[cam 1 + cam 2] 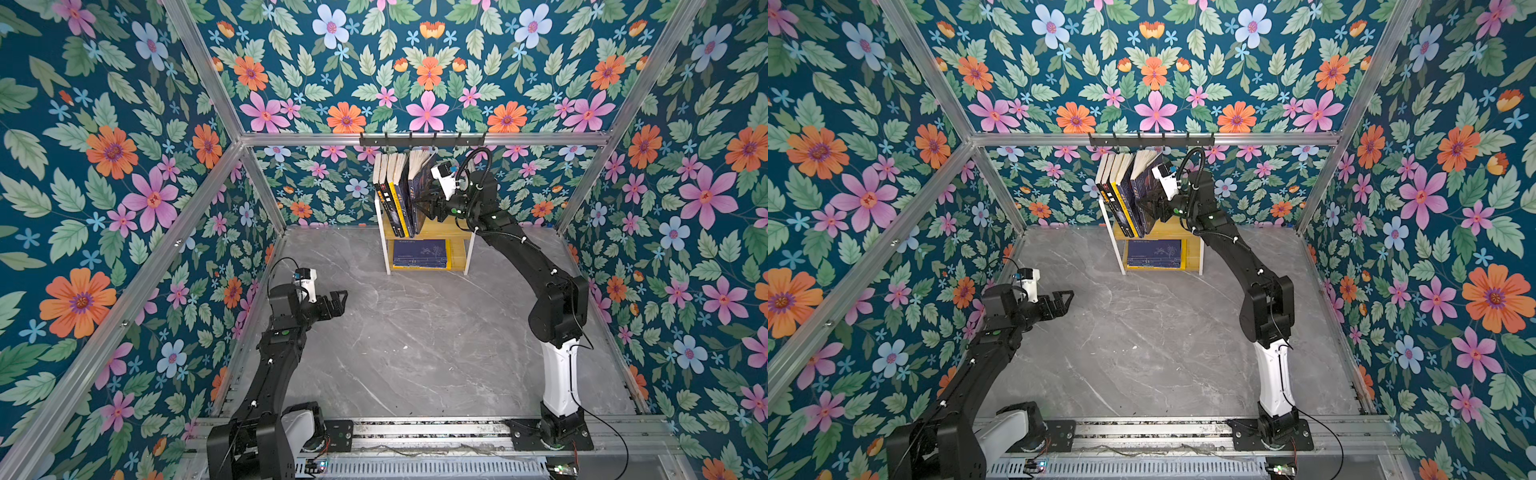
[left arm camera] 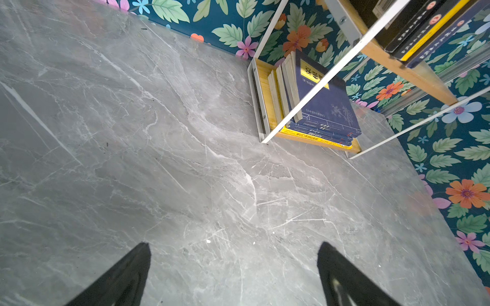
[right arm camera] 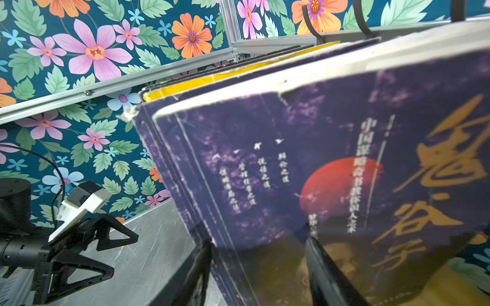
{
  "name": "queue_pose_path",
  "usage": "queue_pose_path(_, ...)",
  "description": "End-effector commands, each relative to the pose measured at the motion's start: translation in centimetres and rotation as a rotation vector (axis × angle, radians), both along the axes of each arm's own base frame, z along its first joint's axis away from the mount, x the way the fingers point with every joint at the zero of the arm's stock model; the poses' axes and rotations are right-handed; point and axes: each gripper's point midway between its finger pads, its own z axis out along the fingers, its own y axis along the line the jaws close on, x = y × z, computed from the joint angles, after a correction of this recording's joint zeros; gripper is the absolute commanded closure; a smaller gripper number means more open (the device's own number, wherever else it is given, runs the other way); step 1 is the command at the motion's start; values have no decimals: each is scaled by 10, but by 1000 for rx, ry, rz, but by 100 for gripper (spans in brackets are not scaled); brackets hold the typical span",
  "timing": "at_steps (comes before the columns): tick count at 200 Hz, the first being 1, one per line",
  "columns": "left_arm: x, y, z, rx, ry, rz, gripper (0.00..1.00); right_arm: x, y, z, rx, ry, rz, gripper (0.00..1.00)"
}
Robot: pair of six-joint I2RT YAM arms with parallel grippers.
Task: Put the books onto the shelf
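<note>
Grey marble-look table (image 1: 415,340), with the shelf (image 1: 384,253) at its far edge, approx. mid-width. In both top views the upper tier carries a row of upright books (image 1: 395,195). A flat stack (image 1: 1154,252) of navy books lies on the lower tier. The right gripper (image 1: 426,208) is up at the right end of that row, against the outermost purple book (image 1: 422,183). The left gripper (image 1: 1064,301) hangs over the left side of the table, well apart from the shelf, jaws spread wide and empty. A black hook rail (image 1: 422,140) runs just above the row.

Left wrist view: both fingers (image 2: 127,273) stand far apart over bare table, nothing between them. The flat stack sits far and right of them, top cover navy w/ a yellow label. Spines of the upright books show on the board above.

Right wrist view: the purple book fills most of the frame, red disc and gold characters on its cover. Both fingers are in front of the book, jaws roughly half open, the book not btwn them. The near part is blurred, so can't tell whether they actually touch it. A yellow-edged book (image 3: 238,72) stands behind it.
</note>
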Motion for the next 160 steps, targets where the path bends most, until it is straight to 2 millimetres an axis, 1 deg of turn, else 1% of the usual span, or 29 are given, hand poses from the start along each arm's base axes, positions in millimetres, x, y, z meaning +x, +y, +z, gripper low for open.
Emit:
queue_pose_path(1,2,0,5,3,-18,-5,0,-10,5,10,28,2,60,40)
queue_pose_path(16,2,-2,7,-5,-23,-9,0,-14,7,13,33,2,86,39)
queue_pose_path(27,2,0,5,4,-17,-4,0,-19,7,16,36,-2,99,39)
queue_pose_path(40,2,1,4,9,-15,-2,0,-19,5,19,36,-7,75,39)
queue_pose_path(58,2,-1,5,-1,-21,-9,0,-15,5,18,19,-27,-22,38)
queue_pose_path(72,2,0,6,3,-23,-4,0,-19,9,16,-17,-60,-83,33)
queue_pose_path(78,2,1,5,7,-20,-2,0,-18,9,15,-30,-77,-141,31)
queue_pose_path(92,2,1,4,10,-17,-2,0,-13,4,11,-56,-109,-291,30)
queue_pose_path(98,2,0,3,6,-15,-5,0,-13,1,12,-59,-126,-341,30)
queue_pose_path(116,2,0,4,1,-19,-7,0,-11,-9,6,-56,-133,-468,34)
queue_pose_path(136,2,0,2,5,-12,-3,0,-11,-18,6,-24,-127,-533,40)
queue_pose_path(160,2,-1,4,-3,-17,-10,0,-15,-26,8,-3,-142,-569,42)
